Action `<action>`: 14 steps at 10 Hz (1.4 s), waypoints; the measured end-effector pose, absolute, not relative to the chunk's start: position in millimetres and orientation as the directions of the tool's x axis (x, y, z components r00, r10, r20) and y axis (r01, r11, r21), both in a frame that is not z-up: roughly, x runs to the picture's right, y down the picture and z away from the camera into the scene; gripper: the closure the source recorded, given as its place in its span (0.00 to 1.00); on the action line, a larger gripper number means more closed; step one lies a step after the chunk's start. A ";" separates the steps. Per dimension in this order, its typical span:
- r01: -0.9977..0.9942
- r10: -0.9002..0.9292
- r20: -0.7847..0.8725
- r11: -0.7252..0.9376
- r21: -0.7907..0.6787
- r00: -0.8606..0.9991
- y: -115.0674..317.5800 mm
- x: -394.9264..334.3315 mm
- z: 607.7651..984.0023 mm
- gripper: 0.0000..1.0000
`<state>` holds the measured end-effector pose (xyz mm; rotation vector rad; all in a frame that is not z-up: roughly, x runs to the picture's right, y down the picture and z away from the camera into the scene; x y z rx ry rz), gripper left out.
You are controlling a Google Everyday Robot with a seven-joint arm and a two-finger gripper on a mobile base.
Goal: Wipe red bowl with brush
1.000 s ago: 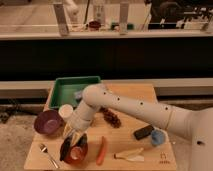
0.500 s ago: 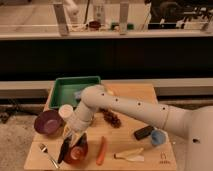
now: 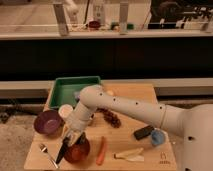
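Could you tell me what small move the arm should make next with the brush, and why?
Probably a short sweep across the bowl's inside. The gripper sits at the red bowl's left rim, and the brush slants down across that rim toward the board, so its head seems not yet to be inside the bowl.

We find no readable text, label, brand or number anywhere. The gripper [image 3: 71, 136] hangs over the red bowl [image 3: 77, 149].
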<state>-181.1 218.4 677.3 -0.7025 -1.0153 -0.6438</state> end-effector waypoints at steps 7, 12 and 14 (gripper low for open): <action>0.793 -0.208 0.938 0.601 -0.100 0.277 206.1 -204.9 645.5 1.00; 0.801 -0.120 0.968 0.589 -0.108 0.218 236.9 -194.8 638.0 1.00; 0.789 -0.080 0.979 0.606 -0.102 0.188 249.9 -188.2 640.1 1.00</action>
